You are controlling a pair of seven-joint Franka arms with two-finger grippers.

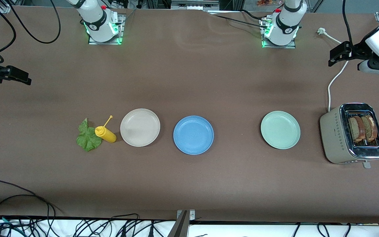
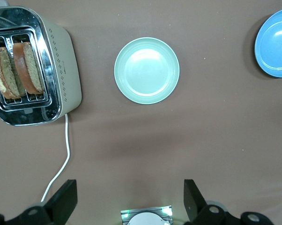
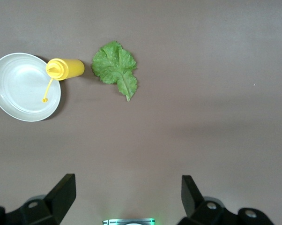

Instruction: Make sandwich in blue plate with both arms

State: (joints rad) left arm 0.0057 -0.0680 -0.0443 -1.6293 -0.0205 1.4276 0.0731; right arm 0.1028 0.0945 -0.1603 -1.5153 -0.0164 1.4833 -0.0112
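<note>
The blue plate lies bare at the middle of the table. No sandwich is in view. Two brown toast slices stand in the slots of a beige toaster at the left arm's end. A crinkly green lettuce leaf lies flat on the table toward the right arm's end. My left gripper hangs open and holds nothing, high above the toaster's white cord. At the right arm's end of the table, my right gripper hangs open, also holding nothing.
A pale mint-green plate sits between the blue plate and the toaster. A beige-white plate lies beside the blue plate, with a yellow squeeze bottle on its side between it and the lettuce. Cables run along the table's near edge.
</note>
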